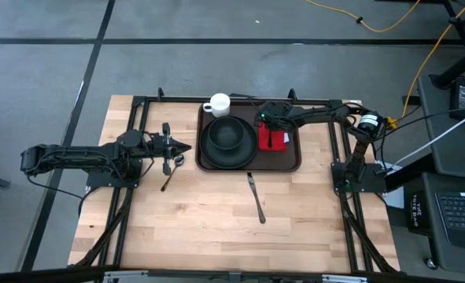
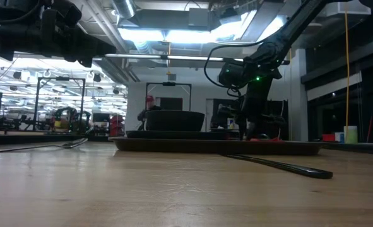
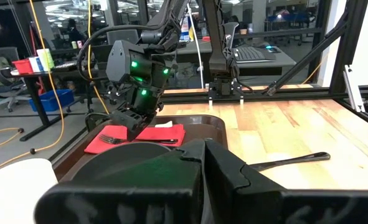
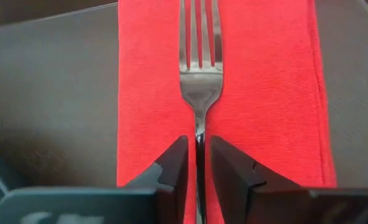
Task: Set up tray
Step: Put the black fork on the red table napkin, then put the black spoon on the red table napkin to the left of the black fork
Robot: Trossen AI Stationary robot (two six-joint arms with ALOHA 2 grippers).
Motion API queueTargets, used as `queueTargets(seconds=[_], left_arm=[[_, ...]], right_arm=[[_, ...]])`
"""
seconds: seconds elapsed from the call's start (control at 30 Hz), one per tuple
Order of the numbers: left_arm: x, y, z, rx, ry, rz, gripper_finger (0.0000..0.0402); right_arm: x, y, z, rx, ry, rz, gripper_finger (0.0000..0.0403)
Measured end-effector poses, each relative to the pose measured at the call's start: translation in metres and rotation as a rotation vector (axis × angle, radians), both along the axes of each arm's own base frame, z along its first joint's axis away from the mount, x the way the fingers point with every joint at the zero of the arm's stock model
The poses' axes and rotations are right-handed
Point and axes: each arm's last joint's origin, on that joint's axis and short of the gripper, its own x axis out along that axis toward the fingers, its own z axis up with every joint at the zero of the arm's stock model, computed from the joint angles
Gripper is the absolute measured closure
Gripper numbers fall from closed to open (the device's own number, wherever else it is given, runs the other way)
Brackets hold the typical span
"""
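- The brown tray (image 1: pixel 250 163) sits on the tabletop (image 1: pixel 216 228) by its far edge, about in the middle.
- A black plate (image 1: pixel 228 143) with a black bowl (image 1: pixel 227 131) on it fills the left part of the tray.
- A red napkin (image 4: pixel 258 81) lies flat in the right part of the tray, with a fork (image 4: pixel 199 68) on top.
- The right hand (image 4: pixel 199 158) is low over the napkin. Its fingers stand a little apart, one on each side of the fork's handle. I cannot tell if they squeeze it.
- A white cup (image 1: pixel 218 104) stands by the tray's far left corner.
- A knife (image 1: pixel 256 196) lies on the tabletop, near the tray's front edge.
- The left hand (image 1: pixel 183 148) is clenched and holds nothing. It is just left of the tray, over a spoon (image 1: pixel 169 174).
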Motion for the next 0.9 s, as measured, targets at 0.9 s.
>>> queueTargets(seconds=[0.9], left_arm=[[0.0,-0.001,0.0,-0.002,0.003,-0.032,0.0396]], right_arm=[[-0.023,0.017,0.069,-0.088,0.006,0.186,0.032]])
